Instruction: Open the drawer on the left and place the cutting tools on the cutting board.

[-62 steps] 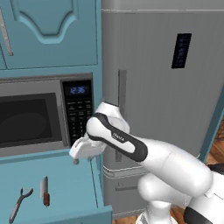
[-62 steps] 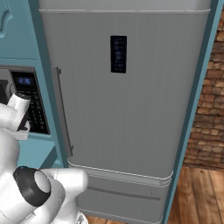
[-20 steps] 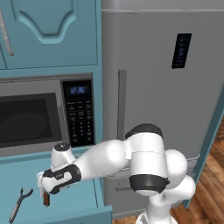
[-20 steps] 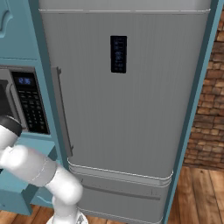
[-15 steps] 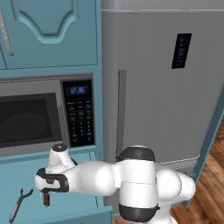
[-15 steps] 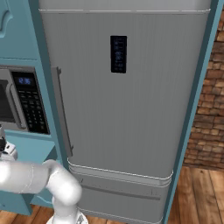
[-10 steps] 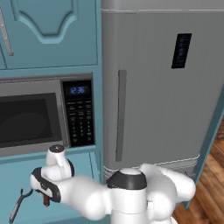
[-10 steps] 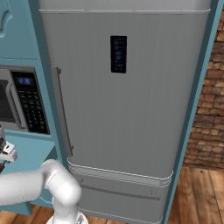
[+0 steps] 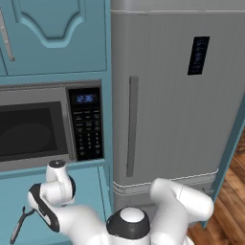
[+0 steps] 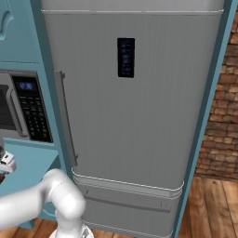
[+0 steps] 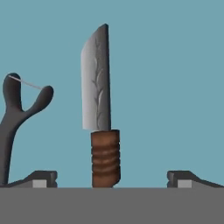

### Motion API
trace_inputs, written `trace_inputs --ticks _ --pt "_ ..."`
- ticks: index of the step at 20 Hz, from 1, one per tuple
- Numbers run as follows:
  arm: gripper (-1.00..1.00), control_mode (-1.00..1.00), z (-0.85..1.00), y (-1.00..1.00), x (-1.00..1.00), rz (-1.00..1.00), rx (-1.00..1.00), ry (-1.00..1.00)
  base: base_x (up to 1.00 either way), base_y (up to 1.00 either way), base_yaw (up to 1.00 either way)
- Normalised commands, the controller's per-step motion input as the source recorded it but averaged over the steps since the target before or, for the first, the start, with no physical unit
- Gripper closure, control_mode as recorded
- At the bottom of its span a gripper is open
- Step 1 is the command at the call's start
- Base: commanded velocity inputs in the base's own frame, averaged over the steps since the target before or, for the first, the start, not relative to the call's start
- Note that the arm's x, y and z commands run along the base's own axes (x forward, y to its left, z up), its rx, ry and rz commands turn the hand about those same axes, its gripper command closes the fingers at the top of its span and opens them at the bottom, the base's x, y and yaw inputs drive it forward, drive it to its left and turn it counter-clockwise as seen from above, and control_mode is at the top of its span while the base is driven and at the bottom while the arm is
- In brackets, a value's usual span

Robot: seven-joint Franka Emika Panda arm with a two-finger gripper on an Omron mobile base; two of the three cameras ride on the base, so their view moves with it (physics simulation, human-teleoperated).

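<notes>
In the hand view, a grey forked tool [image 11: 17, 118] lies on the teal surface, its handle beside the left fingertip [image 11: 40, 178] of the wide-open claw [image 11: 111, 179]; the brown-handled knife [image 11: 99, 105] lies centred between the tips, blade pointing away. From the left base camera, the forked tool [image 9: 20, 224] shows beside the lowered arm, below the microwave [image 9: 43, 125].

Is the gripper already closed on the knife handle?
No, the knife lies between the two spread fingertips, touching neither.
</notes>
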Motion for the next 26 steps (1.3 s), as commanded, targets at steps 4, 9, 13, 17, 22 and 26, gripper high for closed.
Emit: trace_inputs --ticks 4,9,13,17,22,26 --pt "-1.00 -1.00 -0.35 0.23 0.00 -0.02 0.00 0.00 0.00 0.00 0.00" --pt "-1.00 -1.00 -0.30 0.11 0.00 -0.02 0.00 0.00 0.00 0.00 0.00" --pt "-1.00 -1.00 -0.29 0.00 0.00 -0.02 0.00 0.02 0.00 0.00 0.00" --pt "-1.00 -1.00 -0.30 0.00 0.00 -0.02 0.00 0.04 0.00 0.00 0.00" --pt "-1.00 -1.00 -0.22 0.02 0.00 -0.01 0.00 0.04 0.00 0.00 0.00" --pt "-1.00 -1.00 -0.01 0.00 0.00 0.00 0.00 0.05 0.00 0.00 0.00"
